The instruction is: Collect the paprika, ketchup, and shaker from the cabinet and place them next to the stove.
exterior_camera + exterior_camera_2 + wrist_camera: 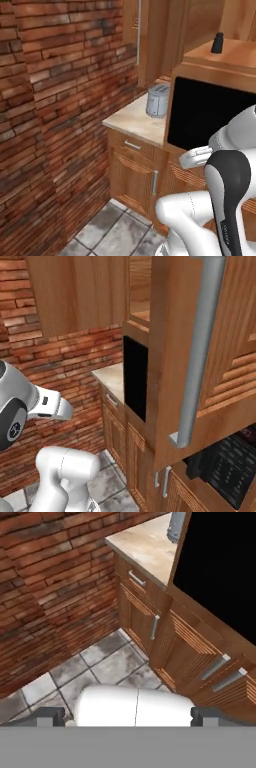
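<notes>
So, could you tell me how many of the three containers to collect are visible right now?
1. The shaker stands upright on the cabinet shelf above the black recess. The paprika and ketchup may be hidden deeper inside the cabinet or outside the frame.

My left base view looks forward and down from behind the arm at the brick wall [55, 100], the counter [132, 120] and the cabinet [220, 65]. My right base view sits close against the cabinet's open door [200, 356]. The hand view tilts down at the floor tiles [95, 667]; all share the counter.
</notes>
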